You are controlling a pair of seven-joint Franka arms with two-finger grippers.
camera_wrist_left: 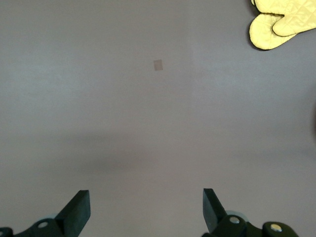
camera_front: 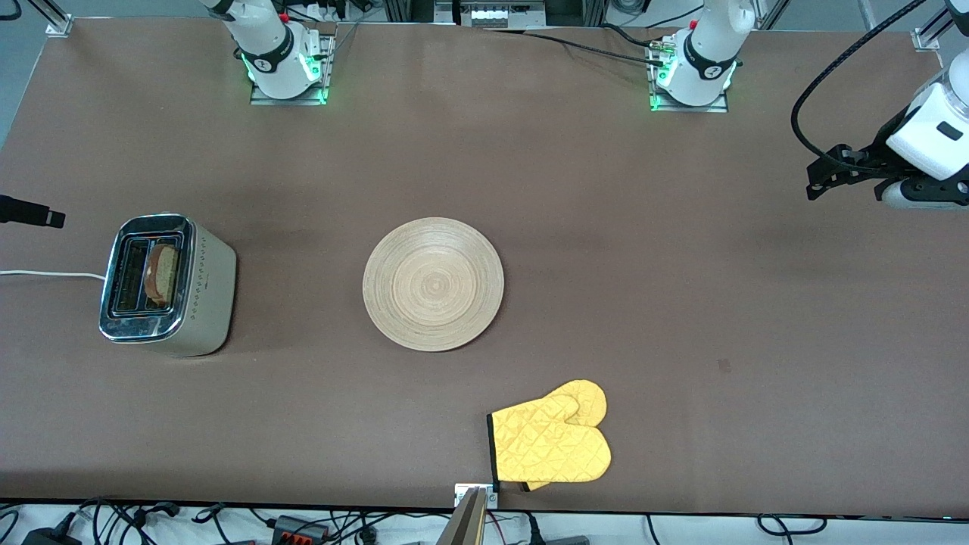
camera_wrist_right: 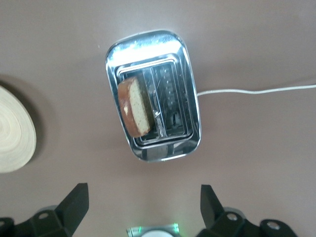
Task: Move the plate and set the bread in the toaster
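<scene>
Nearest my front camera I see a yellow oven mitt [camera_front: 551,448] lying flat by the table [camera_front: 681,303] edge, apart from everything else. Farther in, the plate [camera_front: 433,284] sits bare at the table's middle, nothing touching it. Toward the right arm's end stands the toaster [camera_front: 168,284], white cord [camera_front: 45,273] trailing off the edge; the bread [camera_front: 162,275] stands upright in the slot closer to the plate, its top poking out. My right gripper [camera_wrist_right: 143,207] hangs released, fingers spread, above the toaster. My left gripper [camera_wrist_left: 146,210] hangs released too, over bare table at the left arm's end, mitt well apart.
</scene>
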